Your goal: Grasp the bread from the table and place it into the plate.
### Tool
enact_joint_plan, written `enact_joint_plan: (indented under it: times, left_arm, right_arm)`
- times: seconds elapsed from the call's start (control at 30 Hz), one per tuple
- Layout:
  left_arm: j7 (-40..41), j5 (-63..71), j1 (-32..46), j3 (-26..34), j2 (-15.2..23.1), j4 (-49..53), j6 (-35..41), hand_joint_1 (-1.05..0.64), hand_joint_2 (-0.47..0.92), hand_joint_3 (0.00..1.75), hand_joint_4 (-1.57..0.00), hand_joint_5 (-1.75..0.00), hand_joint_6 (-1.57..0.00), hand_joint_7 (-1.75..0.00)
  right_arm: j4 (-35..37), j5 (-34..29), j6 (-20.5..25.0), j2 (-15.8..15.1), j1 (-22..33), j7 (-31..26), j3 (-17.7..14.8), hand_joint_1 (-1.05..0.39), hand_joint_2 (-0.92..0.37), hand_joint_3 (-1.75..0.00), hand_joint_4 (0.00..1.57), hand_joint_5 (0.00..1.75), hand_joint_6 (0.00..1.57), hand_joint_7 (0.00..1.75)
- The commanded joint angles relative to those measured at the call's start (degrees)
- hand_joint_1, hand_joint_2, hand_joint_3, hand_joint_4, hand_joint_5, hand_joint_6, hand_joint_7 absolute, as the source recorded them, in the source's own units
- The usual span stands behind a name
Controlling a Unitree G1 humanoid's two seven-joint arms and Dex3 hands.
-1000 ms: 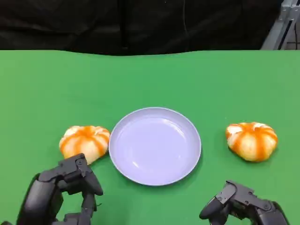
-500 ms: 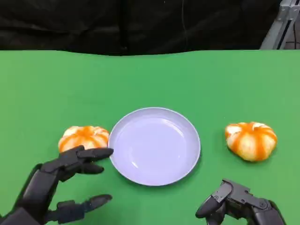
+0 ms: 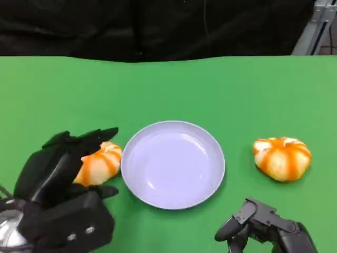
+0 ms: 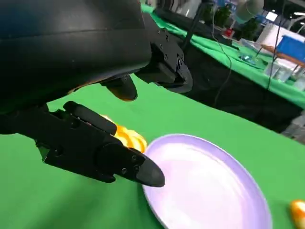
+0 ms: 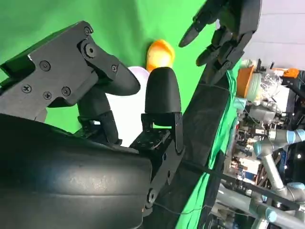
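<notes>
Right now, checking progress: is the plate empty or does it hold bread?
Empty. The plate shows a bare surface; one bread lies beside it under the left hand, another bread sits apart on the other side.

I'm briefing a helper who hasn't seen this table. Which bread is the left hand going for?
Start from the round lavender plate on the green table. An orange-and-white striped bun sits on each side of it; the target bun lies against the plate's left rim, partly covered by the black left hand, unlike the uncovered right bun.
</notes>
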Motion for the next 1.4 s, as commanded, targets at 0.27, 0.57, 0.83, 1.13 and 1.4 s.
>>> enact_joint_plan:
  times: [0.27,0.57,0.83,1.13,1.4]
  left_arm:
    - [-3.5,15.9,-14.5,-10.4,3.5,13.2,14.6,-0.52,0.89,0.00,-0.24,-0.70,-0.45,-0.01]
    - [-6.8,16.9,-21.7,-18.0,3.8,28.1,16.8,-0.48,0.88,0.00,-0.42,-0.45,-0.46,0.00]
    - [-1.4,8.8,-24.0,-17.5,2.7,38.2,10.4,-0.27,0.92,0.10,-0.74,-1.13,-1.01,-0.13]
    - [14.2,7.6,-23.2,-14.3,3.9,36.0,5.2,-0.20,0.91,0.22,-0.86,-1.75,-0.61,-1.74]
    - [22.0,7.6,-22.1,-12.5,4.0,29.5,3.0,-0.19,0.59,0.98,-0.91,-1.75,-0.66,-1.75]
  right_arm:
    - [-0.3,-0.6,0.1,-0.3,0.5,-0.6,0.3,-0.10,-0.44,-1.23,0.71,1.67,0.70,1.34]
    - [-0.5,-0.7,0.4,-0.3,0.4,-0.7,0.4,-0.09,-0.43,-1.24,0.71,1.66,0.71,1.34]
    - [-1.2,-0.5,1.0,-0.2,0.7,-0.7,0.5,-0.10,-0.42,-1.25,0.71,1.66,0.71,1.33]
    - [-1.5,-0.9,1.3,-0.3,0.7,-0.9,0.6,-0.09,-0.43,-1.23,0.71,1.66,0.71,1.32]
    - [-1.3,-1.3,0.8,-0.4,0.7,-1.0,0.9,-0.07,-0.43,-1.24,0.70,1.66,0.71,1.33]
